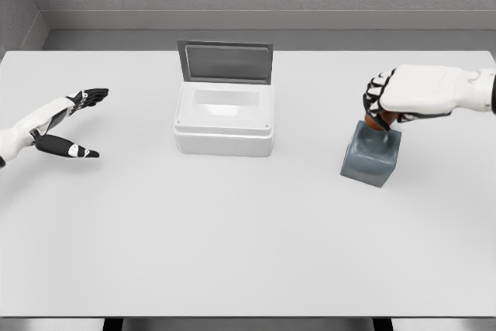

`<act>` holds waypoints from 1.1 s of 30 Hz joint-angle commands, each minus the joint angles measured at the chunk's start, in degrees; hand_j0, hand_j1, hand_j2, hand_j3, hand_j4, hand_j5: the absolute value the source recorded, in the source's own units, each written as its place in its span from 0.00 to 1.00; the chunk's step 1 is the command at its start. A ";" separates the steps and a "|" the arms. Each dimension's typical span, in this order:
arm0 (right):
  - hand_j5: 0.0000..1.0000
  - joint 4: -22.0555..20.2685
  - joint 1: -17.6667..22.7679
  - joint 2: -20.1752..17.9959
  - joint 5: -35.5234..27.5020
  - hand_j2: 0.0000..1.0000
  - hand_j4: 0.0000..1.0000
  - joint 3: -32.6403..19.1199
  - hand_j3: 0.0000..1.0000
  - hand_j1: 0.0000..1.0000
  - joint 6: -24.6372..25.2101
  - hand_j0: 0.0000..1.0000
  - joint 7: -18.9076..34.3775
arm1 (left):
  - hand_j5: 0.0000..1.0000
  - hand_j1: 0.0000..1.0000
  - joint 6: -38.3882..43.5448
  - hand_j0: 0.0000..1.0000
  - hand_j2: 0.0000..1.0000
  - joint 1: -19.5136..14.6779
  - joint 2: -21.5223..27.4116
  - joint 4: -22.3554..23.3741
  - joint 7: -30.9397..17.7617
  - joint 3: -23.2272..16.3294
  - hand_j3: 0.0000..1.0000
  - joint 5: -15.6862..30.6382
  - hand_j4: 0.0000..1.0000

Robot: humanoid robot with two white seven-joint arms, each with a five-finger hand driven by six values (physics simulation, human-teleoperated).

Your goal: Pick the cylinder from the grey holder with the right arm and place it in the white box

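No brand, label or writing shows on anything here. The cylinder [377, 122] is mostly hidden: only a small brownish-orange bit of its top shows, poking out of the grey holder [371, 155] beneath the fingers. The holder is a dull blue-grey block with rounded edges, sitting tilted on the right side of the white bench [248, 238]. The right robot hand [385, 106] comes in from the right edge, its dark-tipped fingers curled down and pinching the cylinder's top, just over the holder.

The white box [223, 120] stands near the middle of the bench, well apart from the holder, its grey lid [225, 62] upright at the back and the inside open.

The left robot hand [68, 123] hovers at the far left, fingers spread and holding nothing, thumb pointing apart from the others.
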 commanded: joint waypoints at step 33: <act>0.19 9.23 -8.17 25.00 3.51 0.19 0.19 2.17 0.19 0.19 0.17 0.19 -0.08 | 1.00 1.00 0.04 1.00 1.00 0.00 -0.79 -0.11 -0.16 -0.02 1.00 0.17 1.00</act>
